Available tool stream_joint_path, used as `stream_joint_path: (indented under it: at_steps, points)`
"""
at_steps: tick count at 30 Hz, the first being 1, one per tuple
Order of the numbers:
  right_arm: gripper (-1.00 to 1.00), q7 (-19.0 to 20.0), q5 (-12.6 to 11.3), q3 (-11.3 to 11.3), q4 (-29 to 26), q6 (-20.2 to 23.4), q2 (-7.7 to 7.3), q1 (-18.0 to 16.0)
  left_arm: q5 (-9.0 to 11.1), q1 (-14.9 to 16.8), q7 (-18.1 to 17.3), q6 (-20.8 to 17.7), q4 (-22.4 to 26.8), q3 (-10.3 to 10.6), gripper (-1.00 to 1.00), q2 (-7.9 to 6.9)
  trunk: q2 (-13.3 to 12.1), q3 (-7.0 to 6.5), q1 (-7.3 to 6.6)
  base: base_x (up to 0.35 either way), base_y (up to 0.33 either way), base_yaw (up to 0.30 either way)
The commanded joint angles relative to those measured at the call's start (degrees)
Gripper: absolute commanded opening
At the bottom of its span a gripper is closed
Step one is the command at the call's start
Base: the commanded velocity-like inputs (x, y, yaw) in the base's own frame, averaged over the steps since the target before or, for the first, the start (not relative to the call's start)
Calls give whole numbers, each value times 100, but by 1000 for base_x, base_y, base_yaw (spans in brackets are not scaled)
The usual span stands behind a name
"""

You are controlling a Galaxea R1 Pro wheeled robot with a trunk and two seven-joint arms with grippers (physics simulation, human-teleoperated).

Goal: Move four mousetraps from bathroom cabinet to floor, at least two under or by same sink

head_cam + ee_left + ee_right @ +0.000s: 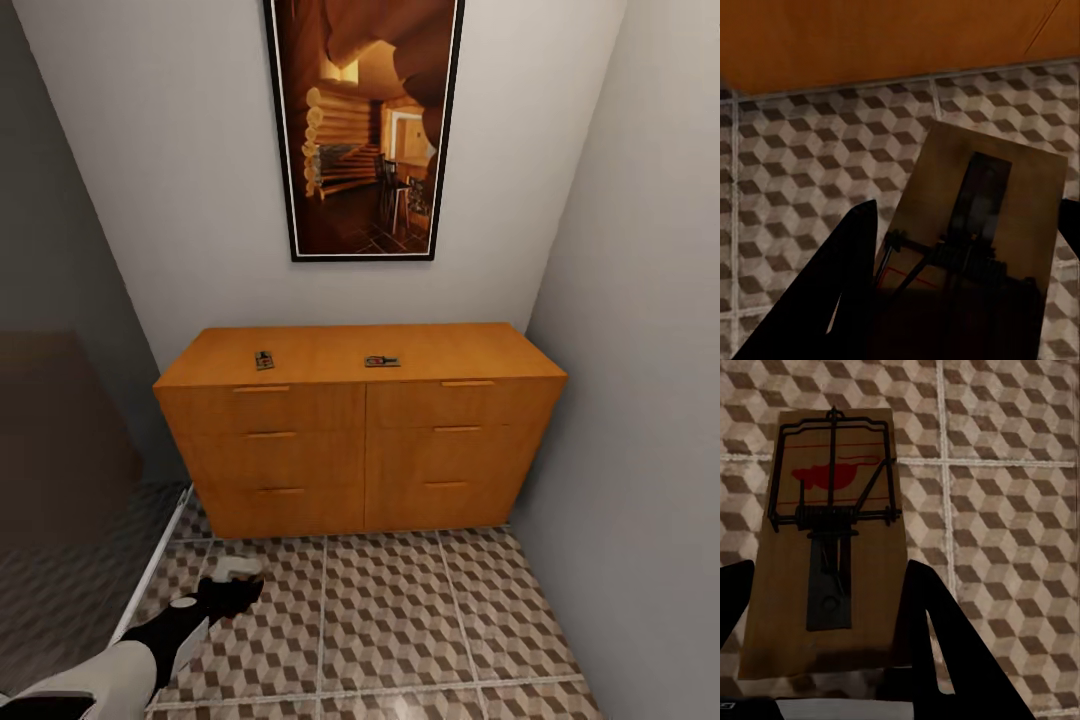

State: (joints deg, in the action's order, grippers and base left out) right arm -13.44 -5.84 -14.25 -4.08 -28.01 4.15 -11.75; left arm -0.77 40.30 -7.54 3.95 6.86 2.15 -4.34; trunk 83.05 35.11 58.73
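Two mousetraps (264, 360) (382, 361) lie apart on top of the orange-brown cabinet (360, 450), which stands against the far wall. Low at the front left, my left gripper (238, 582) hangs over the cube-patterned bathroom floor (400, 620). In the left wrist view this gripper (967, 217) is shut on a third mousetrap (1020, 195), held above the tiles near the cabinet's base. My right gripper (829, 577) is shut on a fourth mousetrap (832, 472), its red spot facing up, also above the tiles.
A tall framed picture (365, 125) hangs over the cabinet. A grey wall (640, 400) closes the right side. At the left, a pale sill (150, 575) separates the tiles from a darker floor area (60, 590).
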Motion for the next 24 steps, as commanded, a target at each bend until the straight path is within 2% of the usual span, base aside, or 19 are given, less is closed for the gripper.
stream_joint_path:
  at_steps: [1,2,4,6,9,11,13,15,19,21,24]
  points:
    - [-100,-32,-68,-52,-179,-6,-42,-3,-6,5,-4,431,-403,18,-100,13,3,5,0,0,0,0]
    - [-100,-33,-66,-52,-278,3,-67,-3,-4,3,-3,636,-556,19,-100,16,3,5,0,0,0,0]
    - [-100,-34,-64,-52,-683,57,-196,-3,2,-63,-3,1371,-902,17,-100,12,3,5,0,0,0,0]
    - [-100,-35,-65,-49,-958,181,-303,-3,4,-230,1,1715,-1015,15,-100,8,3,5,0,0,0,0]
    - [-100,-30,-66,-50,-1369,667,-400,-7,10,-553,9,2040,-1095,14,-100,5,3,5,0,0,0,0]
    - [-100,-28,-66,-47,-1677,1096,-468,-18,21,-800,19,2412,-1118,14,-100,4,3,5,0,0,0,0]
    - [-100,-28,-67,-45,-1890,1289,-514,-24,29,-978,26,2764,-1126,14,-100,6,3,5,0,0,0,0]
    - [-100,-25,-67,-44,-2096,1414,-547,-27,38,-1215,36,3159,-1131,14,-100,11,3,5,0,0,0,0]
    - [-100,-16,-82,-43,-2201,1476,-616,-29,80,-1561,135,3600,-1128,-2,-100,13,3,5,0,0,0,0]
    - [-100,-12,-93,-43,-2215,1476,-653,-29,166,-1733,440,3952,-1126,-10,-100,12,3,5,0,0,0,0]
    - [-100,-10,-102,-43,-2183,1454,-670,-29,241,-1869,976,4185,-1128,-12,-100,12,3,5,0,0,0,0]
